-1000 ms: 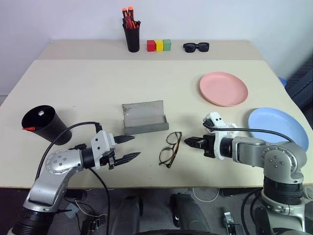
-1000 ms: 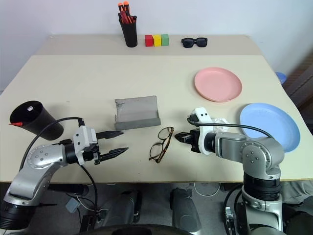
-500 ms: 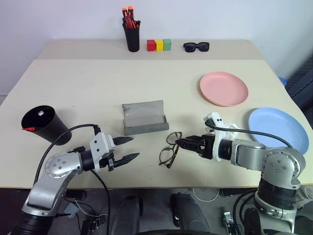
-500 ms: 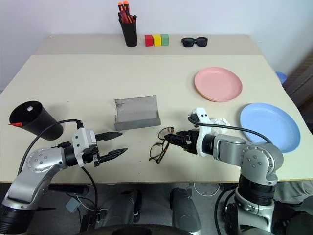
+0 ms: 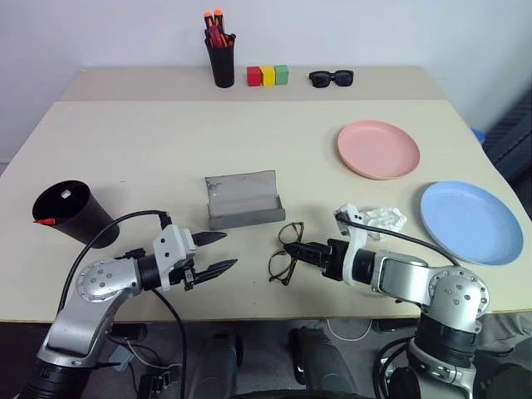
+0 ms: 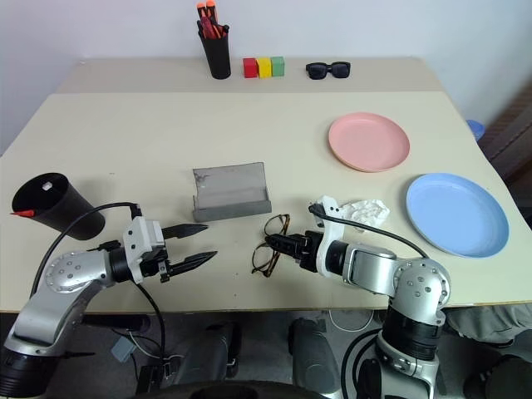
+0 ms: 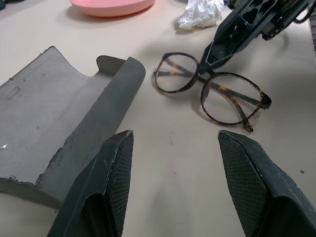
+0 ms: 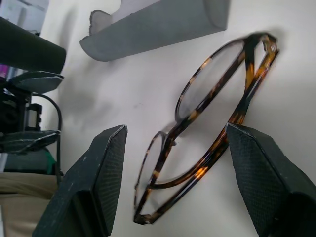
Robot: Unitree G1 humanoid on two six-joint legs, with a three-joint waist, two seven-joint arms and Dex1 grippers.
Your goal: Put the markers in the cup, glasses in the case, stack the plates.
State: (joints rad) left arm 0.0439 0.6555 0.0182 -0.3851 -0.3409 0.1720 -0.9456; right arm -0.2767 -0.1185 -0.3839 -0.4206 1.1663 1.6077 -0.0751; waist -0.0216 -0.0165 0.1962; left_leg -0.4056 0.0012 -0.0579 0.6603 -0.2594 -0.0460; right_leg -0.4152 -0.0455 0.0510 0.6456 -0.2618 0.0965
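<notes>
1. Cup (image 5: 66, 212), black, at the counter's (image 5: 150, 150) 9 o'clock edge; something white shows inside and a red tip pokes out over the rim on its 9 o'clock side. Markers can't be read beyond that.
2. Left claw (image 5: 218, 252) at about 7 o'clock on the counter, fingers spread, grasping nothing, hovering near the case and not touching it.
3. Pen holder (image 5: 223, 62), black and tall, with orange-red pens, at the far 12 o'clock edge.
4. Case (image 5: 243, 199), grey, lid open and standing up, near the counter's centre, at 1 o'clock from the left claw.
5. Three blocks (image 5: 268, 76), red, yellow and green, in a row at 3 o'clock of the pen holder.
6. Glasses (image 5: 287, 253), tortoise-brown thin frame with clear lenses, lying flat on the counter at 5 o'clock of the case, just beside it but apart.
7. Right claw (image 5: 301, 248) released, fingers spread on either side of the glasses' frame; in the left wrist view its tip sits at the bridge. Contact can't be told.
8. Sunglasses (image 5: 331, 78), black, at the far edge, 3 o'clock of the blocks.
9. Crumpled white paper (image 5: 384, 218), at 2 o'clock of the right claw.
10. Pink plate (image 5: 378, 150) at 2 o'clock of the centre.
11. Blue plate (image 5: 470, 221) at 4 o'clock of the pink one, apart, unstacked.
</notes>
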